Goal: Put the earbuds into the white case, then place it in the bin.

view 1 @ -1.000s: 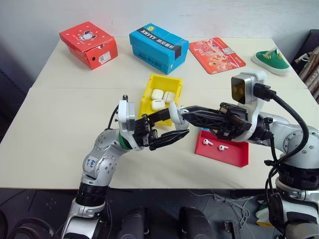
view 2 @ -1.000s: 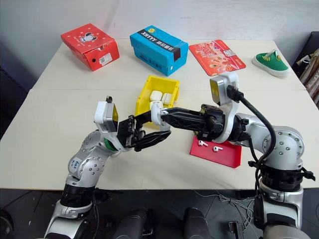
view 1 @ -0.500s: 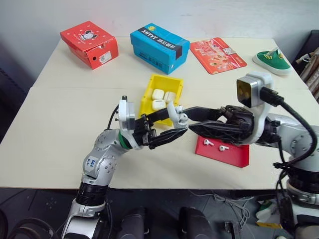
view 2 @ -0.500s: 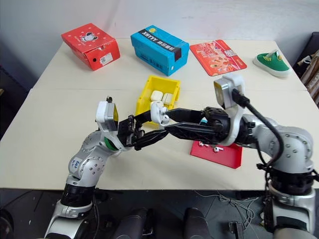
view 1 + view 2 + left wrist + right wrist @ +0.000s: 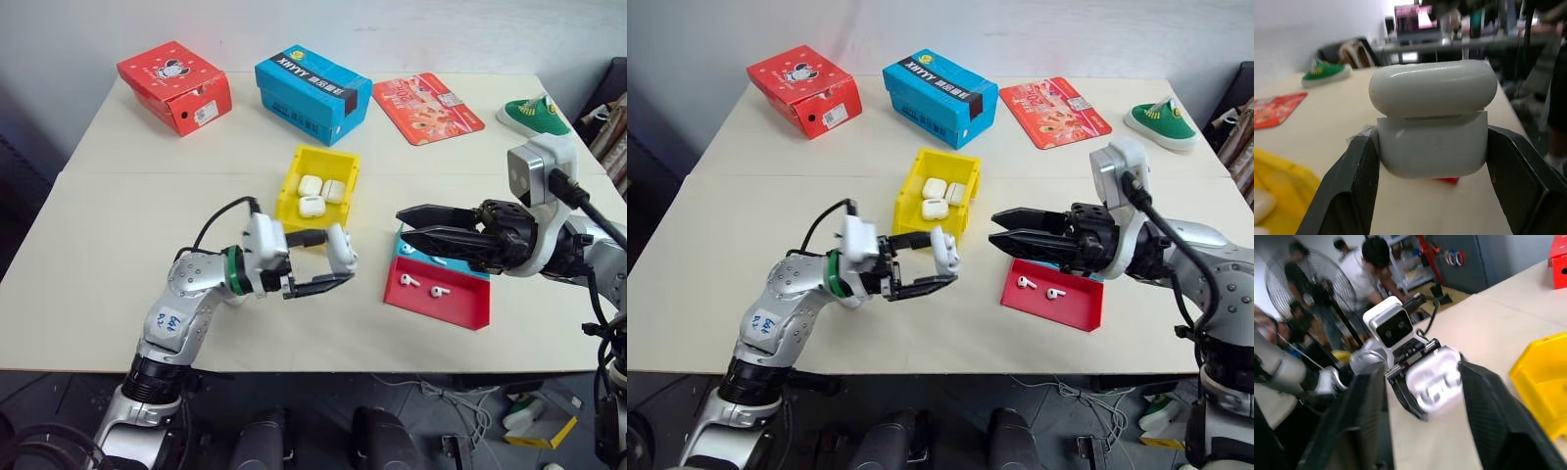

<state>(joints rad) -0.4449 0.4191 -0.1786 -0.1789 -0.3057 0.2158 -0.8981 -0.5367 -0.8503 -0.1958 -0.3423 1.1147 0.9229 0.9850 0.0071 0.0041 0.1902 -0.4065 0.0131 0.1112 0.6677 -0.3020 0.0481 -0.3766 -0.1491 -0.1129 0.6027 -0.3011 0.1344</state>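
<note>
A cream table (image 5: 127, 225) is seen set against a pale wall. On it, the yellow bin (image 5: 317, 183) is found near the middle, with three white cases (image 5: 319, 193) lying inside. To its right, a shallow red tray (image 5: 438, 292) holds two earbuds (image 5: 423, 286) side by side. At the far edge stand a red box (image 5: 176, 86) bearing a cartoon figure and a blue box (image 5: 313, 94) printed with lettering that looks like "XHYYY"; a red printed card (image 5: 425, 107) and a green shoe (image 5: 534, 116) lie further right. The white case (image 5: 342, 251) is clamped between the fingers of the left gripper (image 5: 326, 261), above the table in front of the bin. The right gripper (image 5: 411, 226) is held above the tray with its fingers slightly parted, gripping nothing.
</note>
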